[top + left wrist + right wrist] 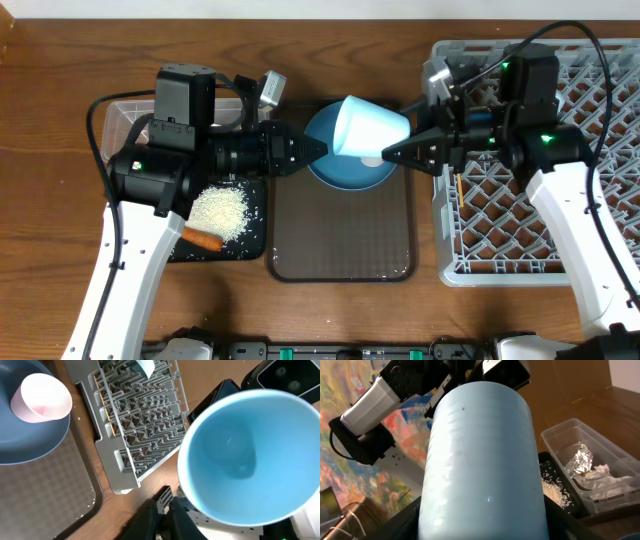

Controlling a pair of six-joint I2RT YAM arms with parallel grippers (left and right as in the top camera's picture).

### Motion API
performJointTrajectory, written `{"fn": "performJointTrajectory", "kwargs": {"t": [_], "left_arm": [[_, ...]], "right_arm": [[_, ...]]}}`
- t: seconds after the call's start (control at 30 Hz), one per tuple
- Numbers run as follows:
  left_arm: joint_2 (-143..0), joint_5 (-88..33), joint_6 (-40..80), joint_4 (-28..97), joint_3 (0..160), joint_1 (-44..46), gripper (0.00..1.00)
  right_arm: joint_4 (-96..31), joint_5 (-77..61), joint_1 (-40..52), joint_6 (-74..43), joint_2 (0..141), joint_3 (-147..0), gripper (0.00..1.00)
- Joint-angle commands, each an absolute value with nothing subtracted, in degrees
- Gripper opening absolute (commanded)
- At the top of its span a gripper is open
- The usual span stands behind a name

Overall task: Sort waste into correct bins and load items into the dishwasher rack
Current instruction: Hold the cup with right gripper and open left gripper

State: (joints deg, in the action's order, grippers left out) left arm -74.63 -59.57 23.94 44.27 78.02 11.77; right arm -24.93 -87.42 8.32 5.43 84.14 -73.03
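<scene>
At the right, grey dishwasher rack [480,225], partly hidden under the right arm. In the middle, brown serving tray [340,240]. At the far left, clear tub [120,120] with foil wrapper [580,457] and tissue wads [602,475], mostly covered by the left arm. Just near of it, black tray [256,235] with rice [220,210] and carrot [203,239]. On the far end of the serving tray, dark-blue plate [345,178], half covered. Above the plate, lifted and tilted, light-blue cup [368,128], between both claws. Right gripper [386,155]: medium wide, closed around the cup body. Left gripper [312,150]: very narrow, at the cup rim; cannot tell whether pinching or only touching. On the plate, pale-pink cup [40,397], nearly hidden from overhead.
</scene>
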Motion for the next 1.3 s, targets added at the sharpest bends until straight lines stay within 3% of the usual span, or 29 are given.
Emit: {"fn": "performJointTrajectory", "kwargs": {"t": [0.0,0.23,0.53,0.83,1.27], "left_arm": [[-75.02,-59.16,22.39,44.34,78.02,11.53,0.14],[-75.02,-50.04,22.31,44.29,78.02,11.53,0.14],[-75.02,-49.50,28.29,38.02,78.02,11.60,0.11],[-75.02,-60.90,29.23,38.06,78.02,11.99,0.06],[-75.02,-61.47,28.95,38.09,78.02,17.04,0.06]], "right_arm": [[-24.86,-87.22,8.05,5.76,82.78,-73.36,0.51],[-27.33,-87.24,8.27,5.17,82.78,-73.38,0.50],[-31.07,-87.22,8.84,5.26,82.78,-73.36,0.48],[-31.05,-87.22,9.19,5.41,82.78,-73.36,0.48],[-31.00,-87.20,9.19,5.48,82.78,-73.36,0.48]]}}
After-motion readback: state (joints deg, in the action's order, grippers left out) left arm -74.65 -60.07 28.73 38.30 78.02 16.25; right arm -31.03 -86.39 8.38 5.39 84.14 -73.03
